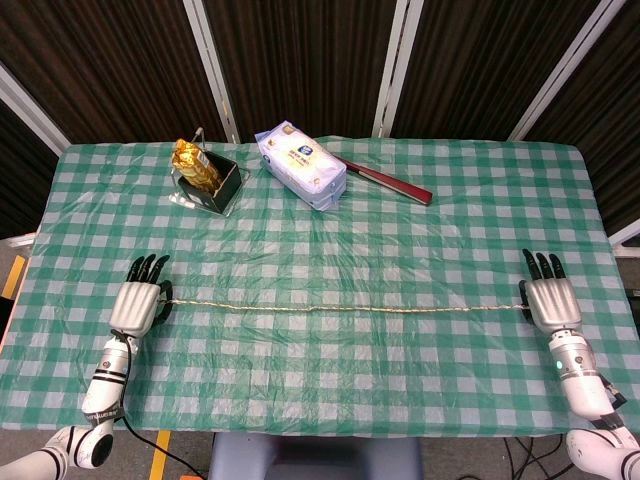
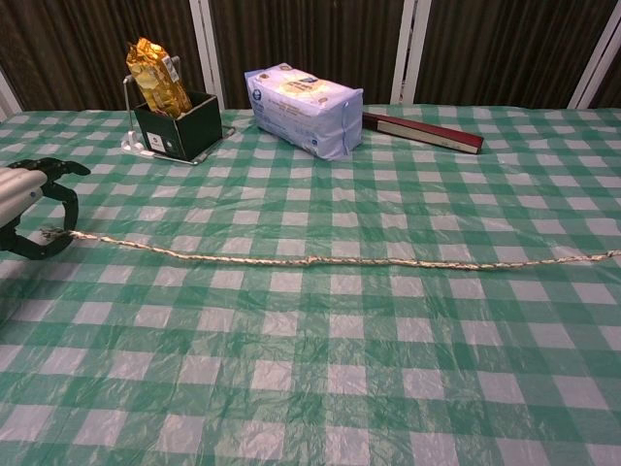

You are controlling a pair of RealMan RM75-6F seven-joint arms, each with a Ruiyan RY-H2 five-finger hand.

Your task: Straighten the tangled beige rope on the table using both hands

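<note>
The beige rope (image 1: 340,309) lies in a nearly straight line across the green checked table (image 1: 400,230), from left to right. My left hand (image 1: 137,303) is at the rope's left end; in the chest view this left hand (image 2: 24,204) pinches the frayed tip between thumb and finger. My right hand (image 1: 553,300) sits palm down at the rope's right end, which runs under its thumb side. The rope (image 2: 320,260) shows a small kink near its middle. The chest view does not show the right hand.
At the back of the table stand a black box (image 1: 212,185) holding a gold packet (image 1: 195,163), a blue-and-white package (image 1: 300,163) and a flat red-and-dark box (image 1: 388,183). Both hands are close to the table's side edges.
</note>
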